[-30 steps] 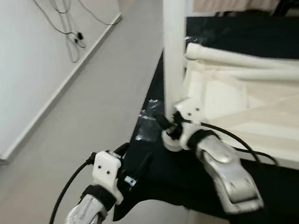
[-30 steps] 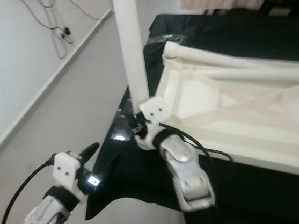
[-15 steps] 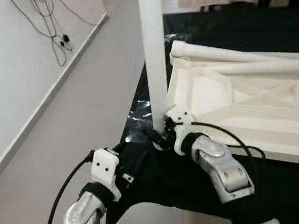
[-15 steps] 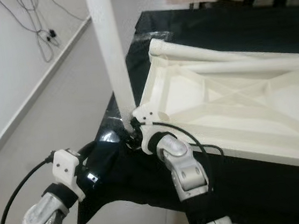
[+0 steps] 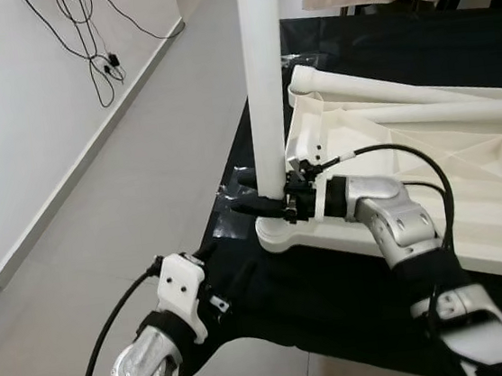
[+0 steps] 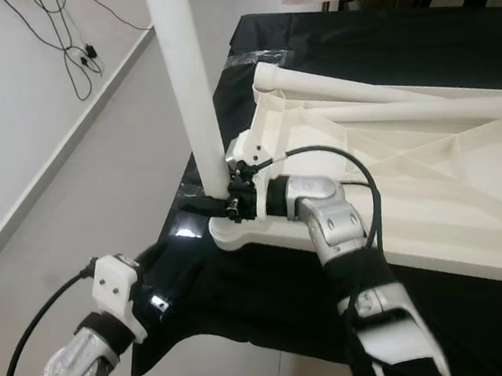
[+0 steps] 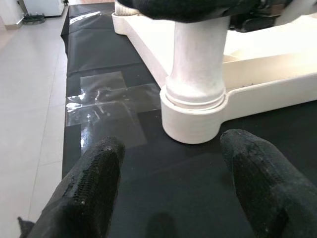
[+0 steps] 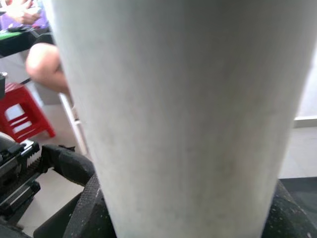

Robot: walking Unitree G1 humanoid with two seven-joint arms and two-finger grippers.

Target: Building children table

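Observation:
A cream children's table top [image 5: 465, 159] lies upside down on a black-covered surface [image 5: 336, 296]. One white table leg [image 5: 266, 77] stands upright in the corner socket [image 7: 193, 119]. My right gripper [image 5: 252, 195] reaches in level from the table-top side and is shut on this leg just above the socket; in the right wrist view the leg [image 8: 183, 114] sits between the fingers [image 8: 86, 213]. My left gripper [image 7: 173, 144] hovers low at the near corner of the black surface, open and holding nothing, pointing at the socket. Two more white legs [image 5: 394, 90] lie along the far side of the top.
A pale wall with hanging cables [image 5: 94, 42] runs along the left, with bare floor [image 5: 139, 164] beside it. Clear tape [image 7: 106, 104] shines on the black cover near the socket. A person's knee [image 8: 42, 64] and a red stool [image 8: 20, 111] appear behind the leg.
My right arm has swung round from below the corner to the table-top side, and its fingers now clasp the leg sideways. The left gripper has hardly moved. The camera shifted slightly.

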